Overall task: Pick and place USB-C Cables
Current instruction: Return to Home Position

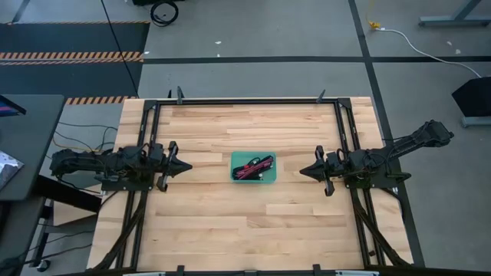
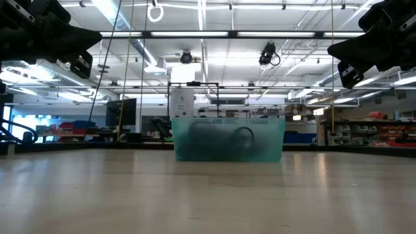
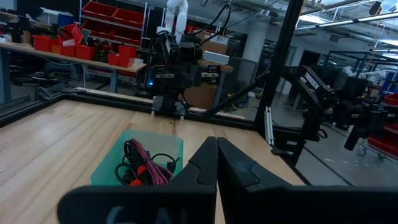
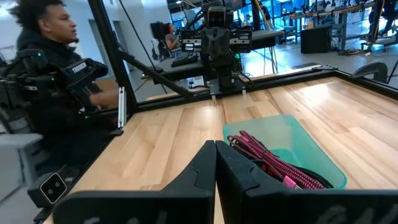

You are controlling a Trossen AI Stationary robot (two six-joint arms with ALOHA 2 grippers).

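Observation:
A small teal bin stands at the table's middle, also showing in the low view. Inside lie bundled USB-C cables: black ones with red ties and a purple-magenta one, seen too from the left wrist. My left gripper hovers shut to the bin's left, above the table, tips pointing at the bin. My right gripper hovers shut to the bin's right, likewise pointing at it. Neither touches anything.
A black metal frame runs along the table's far edge and both sides. Bare wood lies on the near side of the bin and beyond it. A person sits past the table's side in the right wrist view.

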